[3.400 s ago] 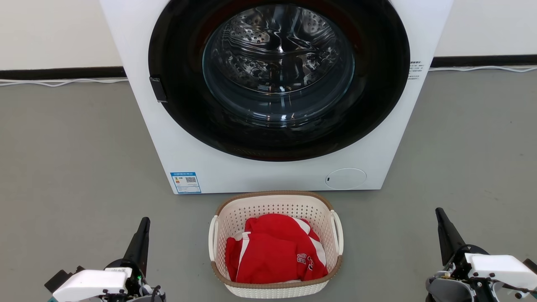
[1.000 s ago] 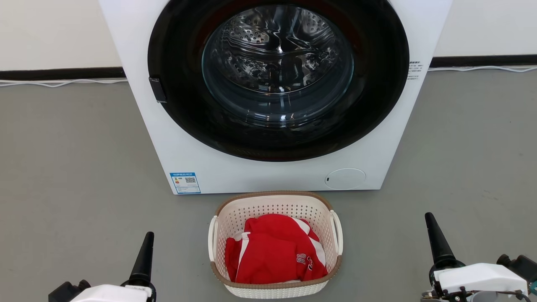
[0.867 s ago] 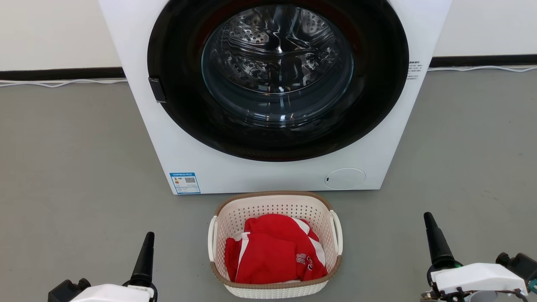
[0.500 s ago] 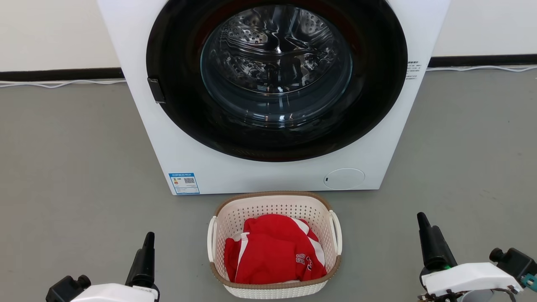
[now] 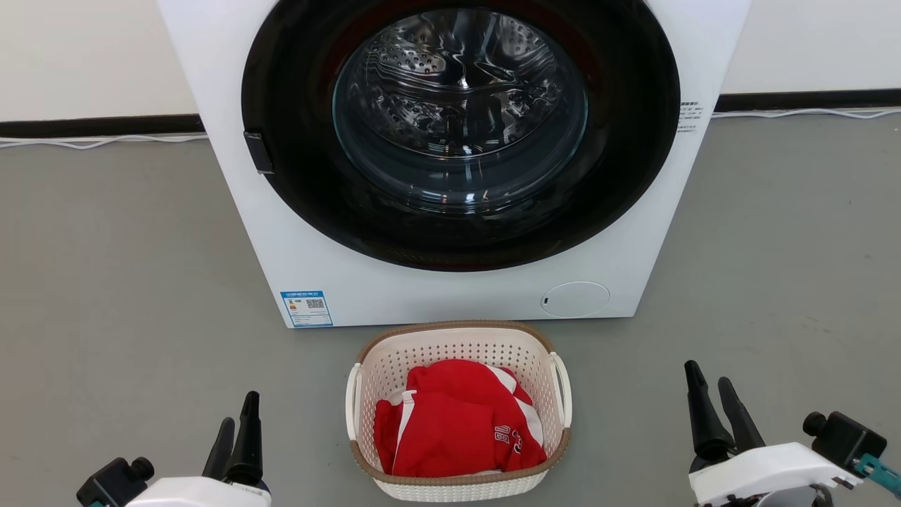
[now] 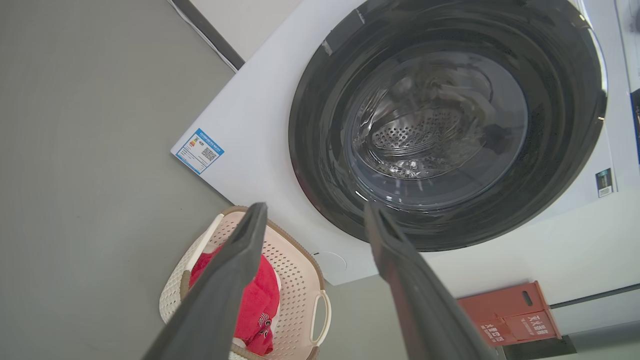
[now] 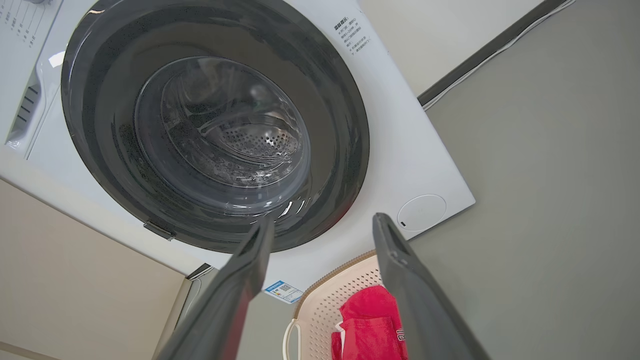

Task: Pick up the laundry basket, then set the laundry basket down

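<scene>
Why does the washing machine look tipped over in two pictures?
Left wrist view: the washer leans since that wide-angle camera is tilted; right wrist view: it leans the other way; head view: it stands straight, with glints on the door glass.

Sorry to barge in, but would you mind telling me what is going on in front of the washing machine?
The robot looks set to lift the laundry basket, which sits on the floor right in front of the washing machine with a red garment inside. The left claw and right claw are both open and empty, low on either side of the basket and clear of its white handles. Nothing has been picked up yet.
</scene>
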Controlling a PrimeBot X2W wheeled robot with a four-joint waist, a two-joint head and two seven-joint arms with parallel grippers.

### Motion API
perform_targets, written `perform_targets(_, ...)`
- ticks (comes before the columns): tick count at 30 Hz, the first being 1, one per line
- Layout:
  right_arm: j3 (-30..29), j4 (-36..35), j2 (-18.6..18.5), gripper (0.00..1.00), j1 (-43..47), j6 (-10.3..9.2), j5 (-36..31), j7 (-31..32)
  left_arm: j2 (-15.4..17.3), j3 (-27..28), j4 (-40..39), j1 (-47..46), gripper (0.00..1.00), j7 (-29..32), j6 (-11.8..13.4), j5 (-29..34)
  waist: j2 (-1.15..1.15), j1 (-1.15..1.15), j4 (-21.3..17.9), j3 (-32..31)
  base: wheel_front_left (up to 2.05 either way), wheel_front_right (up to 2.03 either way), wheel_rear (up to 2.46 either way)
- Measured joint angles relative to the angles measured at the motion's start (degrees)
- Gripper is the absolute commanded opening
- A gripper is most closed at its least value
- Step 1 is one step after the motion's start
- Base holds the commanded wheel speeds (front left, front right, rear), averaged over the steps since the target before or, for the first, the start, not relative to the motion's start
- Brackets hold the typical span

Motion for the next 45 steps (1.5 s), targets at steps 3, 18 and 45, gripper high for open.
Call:
perform_targets(3, 0.3, 0.4, 0.0, 1.0, 0.0, 0.0, -2.1, -0.5, 0.0, 0.0, 0.2, 0.0, 1.0, -0.6, 0.0, 1.4, 0.0, 0.0, 0.0, 0.0, 0.0, 0.0, 0.0)
perform_targets(18, 0.9, 0.7, -0.5, 1.0, 0.0, 0.01, -13.5, -3.2, 0.0, 0.0, 0.8, 0.1, 1.0, -3.1, 0.0, 11.4, 0.0, 0.0, -0.3, 0.0, 0.0, 0.0, 0.0)
perform_targets(45, 1.4, 1.3, -0.7, 1.0, -0.2, 0.02, -31.6, -7.3, 0.1, 0.1, 1.5, 0.3, 1.0, -7.4, -0.1, 27.9, 0.0, 0.0, -0.7, 0.1, 0.0, 0.0, 0.0)
